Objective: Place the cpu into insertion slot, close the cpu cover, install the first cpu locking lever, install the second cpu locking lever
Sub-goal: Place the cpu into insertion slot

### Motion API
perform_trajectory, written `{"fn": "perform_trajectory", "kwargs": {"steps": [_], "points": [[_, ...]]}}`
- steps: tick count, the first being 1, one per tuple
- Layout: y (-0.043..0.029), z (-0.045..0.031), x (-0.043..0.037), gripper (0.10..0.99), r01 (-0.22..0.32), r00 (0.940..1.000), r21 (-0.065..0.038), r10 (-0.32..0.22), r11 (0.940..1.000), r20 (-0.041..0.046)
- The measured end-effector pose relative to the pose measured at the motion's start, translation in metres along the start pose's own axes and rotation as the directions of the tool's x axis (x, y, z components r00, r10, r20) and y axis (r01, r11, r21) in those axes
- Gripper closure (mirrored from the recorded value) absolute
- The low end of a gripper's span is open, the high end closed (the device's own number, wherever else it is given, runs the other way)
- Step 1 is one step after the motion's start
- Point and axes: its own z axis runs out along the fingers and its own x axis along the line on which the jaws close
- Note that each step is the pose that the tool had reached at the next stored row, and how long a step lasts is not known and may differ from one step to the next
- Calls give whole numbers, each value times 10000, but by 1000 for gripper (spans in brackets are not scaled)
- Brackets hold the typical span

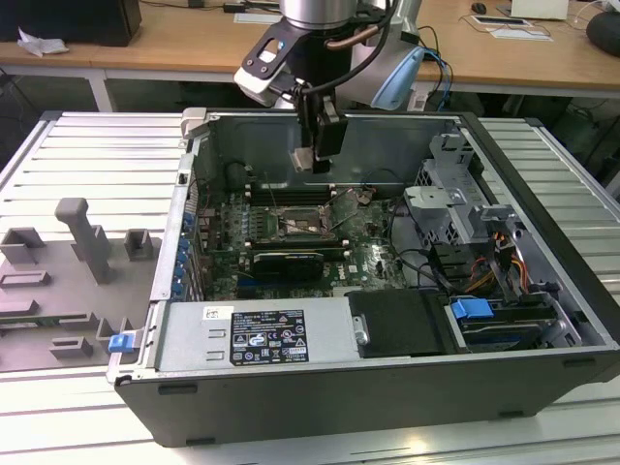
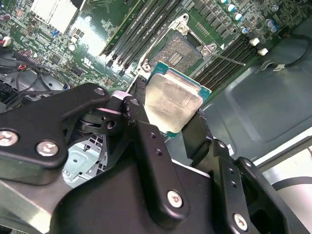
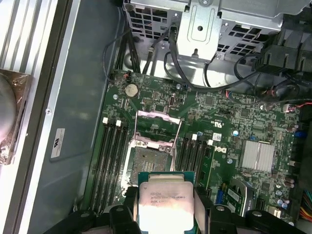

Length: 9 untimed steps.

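Second wrist view shows the cpu (image 2: 178, 92), a flat square with a dull, scuffed silvery lid on a green edge. It is pinched by its sides between the 2 black fingers of the gripper (image 2: 170, 105), which are closed to the chip's width. It hangs above the gridded socket (image 2: 178, 53), apart from it. In the first wrist view the cpu cover (image 3: 157, 113), a thin silver frame, lies flipped open beside that socket on the green motherboard (image 3: 229, 117). In the exterior view an open metal computer case (image 1: 567, 281) holds the board.
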Motion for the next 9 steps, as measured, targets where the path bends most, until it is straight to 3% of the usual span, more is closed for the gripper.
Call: {"fn": "perform_trajectory", "kwargs": {"steps": [9], "points": [[-3, 41, -1, 545, -12, 10000, 22, 12, 10000, -4]]}}
